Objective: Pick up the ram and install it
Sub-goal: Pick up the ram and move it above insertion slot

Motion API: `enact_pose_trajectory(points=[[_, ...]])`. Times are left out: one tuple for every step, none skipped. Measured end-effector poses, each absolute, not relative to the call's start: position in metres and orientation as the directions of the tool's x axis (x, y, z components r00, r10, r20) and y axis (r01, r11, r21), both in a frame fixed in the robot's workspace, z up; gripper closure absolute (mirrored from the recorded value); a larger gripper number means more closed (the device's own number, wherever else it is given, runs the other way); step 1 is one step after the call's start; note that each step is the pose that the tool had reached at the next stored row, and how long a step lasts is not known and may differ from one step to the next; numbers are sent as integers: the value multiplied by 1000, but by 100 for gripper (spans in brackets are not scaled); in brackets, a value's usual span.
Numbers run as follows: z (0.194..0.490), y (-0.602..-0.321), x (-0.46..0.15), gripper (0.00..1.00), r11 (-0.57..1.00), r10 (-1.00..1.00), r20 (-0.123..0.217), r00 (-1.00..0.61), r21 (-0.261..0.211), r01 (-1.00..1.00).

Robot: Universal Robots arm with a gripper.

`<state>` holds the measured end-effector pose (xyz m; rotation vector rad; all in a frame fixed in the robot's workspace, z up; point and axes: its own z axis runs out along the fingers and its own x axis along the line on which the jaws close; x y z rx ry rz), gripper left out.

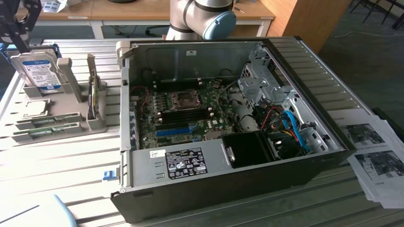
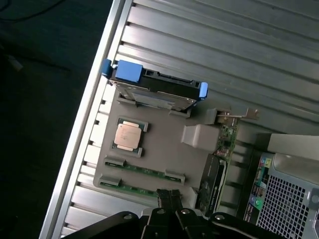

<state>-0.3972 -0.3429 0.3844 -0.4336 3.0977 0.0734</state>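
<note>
Ribbed metal table (image 2: 224, 50) holds your parts tray (image 2: 164, 149); your gripper (image 2: 169, 193) hovers closed and empty near the ram (image 2: 144, 171) lying in it.

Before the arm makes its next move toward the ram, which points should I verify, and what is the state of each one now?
1. Ram sticks present in the grey holder: ok, two lie in their grooves.
2. Gripper free to grasp: not ok, its jaws are shut and hold nothing.
3. Gripper lined up over a stick: cannot tell; it hangs near the sticks' ends and its height is unclear.
4. Neighbours apart from the ram: ok, the processor chip and the hard drive sit in their own places.
5. Computer case open: ok, the side is off.
6. Memory slots empty: cannot tell.
</note>
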Motion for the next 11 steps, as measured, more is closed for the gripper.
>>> enact_pose_trajectory(points=[[384,-343,-397,91,956,-289,-19,-957,45,-290],[384,-343,-397,91,951,-306,-19,-952,45,-306],[384,-343,-397,91,946,-321,-19,-947,45,-322],[384,-343,-397,91,940,-337,-19,-941,45,-337],[384,-343,-397,91,935,-353,-19,-936,45,-353],[384,-343,-397,91,928,-369,-19,-929,45,-369],[384,-343,-397,91,921,-385,-19,-923,45,-386],[384,-343,-397,91,915,-402,-19,-916,45,-402],[384,-343,-397,91,907,-418,-19,-908,45,-418],[384,-343,-397,91,900,-434,-19,-901,45,-434],[384,-343,-397,91,892,-450,-19,-893,45,-450]])
